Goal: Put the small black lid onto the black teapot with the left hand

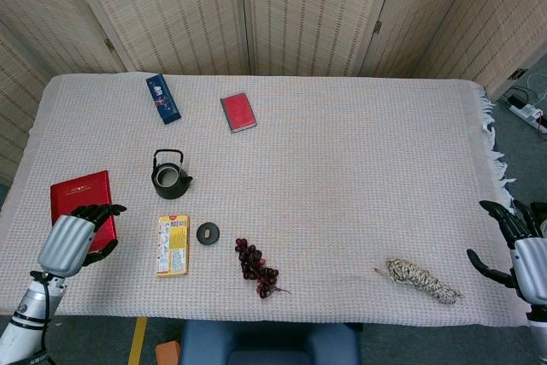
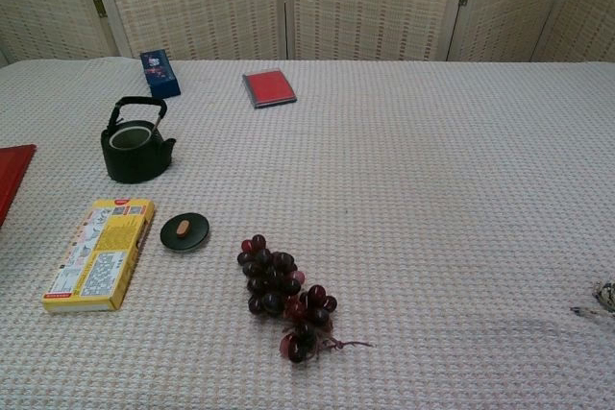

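Observation:
The black teapot (image 1: 169, 179) (image 2: 135, 148) stands uncovered on the left part of the table, handle upright. The small black lid (image 1: 208, 232) (image 2: 184, 232) with a tan knob lies flat in front of it, between a yellow box and a bunch of grapes. My left hand (image 1: 75, 238) hovers over the red book at the table's left edge, fingers apart and holding nothing, well to the left of the lid. My right hand (image 1: 521, 244) hangs open off the table's right edge. Neither hand shows in the chest view.
A yellow box (image 1: 173, 245) lies just left of the lid and dark grapes (image 1: 256, 267) just right of it. A red book (image 1: 82, 211) sits under my left hand. A blue box (image 1: 162, 98), a small red book (image 1: 238, 112) and a rope bundle (image 1: 418, 279) lie further off.

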{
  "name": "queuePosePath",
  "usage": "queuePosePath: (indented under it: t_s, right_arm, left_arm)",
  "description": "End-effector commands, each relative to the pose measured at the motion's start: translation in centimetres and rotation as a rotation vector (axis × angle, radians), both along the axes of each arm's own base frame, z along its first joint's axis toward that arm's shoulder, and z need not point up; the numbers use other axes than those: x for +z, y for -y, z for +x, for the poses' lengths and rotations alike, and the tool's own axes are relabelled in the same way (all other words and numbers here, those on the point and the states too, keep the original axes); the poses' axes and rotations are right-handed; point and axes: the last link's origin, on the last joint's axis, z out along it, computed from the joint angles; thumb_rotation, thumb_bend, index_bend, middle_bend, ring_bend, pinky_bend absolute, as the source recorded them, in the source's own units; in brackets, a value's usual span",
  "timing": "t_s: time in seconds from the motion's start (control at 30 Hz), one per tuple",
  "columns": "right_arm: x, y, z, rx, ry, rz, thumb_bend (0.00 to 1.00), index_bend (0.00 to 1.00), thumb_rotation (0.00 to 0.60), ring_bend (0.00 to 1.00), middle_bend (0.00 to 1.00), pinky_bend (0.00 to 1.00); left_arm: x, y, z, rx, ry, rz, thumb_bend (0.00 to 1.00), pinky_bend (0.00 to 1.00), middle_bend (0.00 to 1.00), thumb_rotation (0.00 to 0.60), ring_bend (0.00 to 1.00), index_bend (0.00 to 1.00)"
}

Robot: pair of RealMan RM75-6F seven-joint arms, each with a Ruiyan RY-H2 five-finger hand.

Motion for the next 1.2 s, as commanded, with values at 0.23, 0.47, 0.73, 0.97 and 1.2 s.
queuePosePath:
  t_s: [0.23, 0.47, 0.73, 0.97, 1.2]
  right_arm:
    - [0.0, 0.1, 0.3, -0.001, -0.011, 0.013, 0.3, 0.13, 0.6, 0.27, 0.2, 0.06]
    - [0.1, 0.1, 0.0, -0.018, -0.012, 0.016, 0.3, 0.13, 0.6, 0.28, 0.2, 0.06]
    - [0.1, 0.2, -0.5, -0.024, -0.009, 0.018, 0.3, 0.13, 0.6, 0.29, 0.2, 0.07]
    - [0.0, 0.4, -0.7, -0.022, -0.004, 0.022, 0.3, 0.13, 0.6, 0.3, 0.2, 0.08]
    - [0.1, 0.3, -1.1, -0.029, 0.001, 0.02, 0.3, 0.13, 0.6, 0.3, 0.2, 0.08]
  left_arm:
    - [-4.0, -4.0, 5.2, -0.173, -0.104, -0.191, 0.21, 0.86, 0.72, 0.6, 0.74, 0.29]
    - [-7.9, -5.7, 7.6, -0.183, -0.201, -0.321, 0.21, 1.0, 0.88, 0.6, 0.93, 0.25]
    - [-11.3, -7.0, 8.4, -0.155, -0.312, -0.403, 0.21, 1.0, 0.94, 0.6, 0.98, 0.23]
    - [-13.0, -7.6, 8.8, -0.107, -0.319, -0.43, 0.21, 1.0, 0.95, 0.6, 0.99, 0.22]
    - [-14.6, -7.8, 8.7, -0.09, -0.34, -0.438, 0.21, 1.0, 0.95, 0.6, 0.99, 0.23]
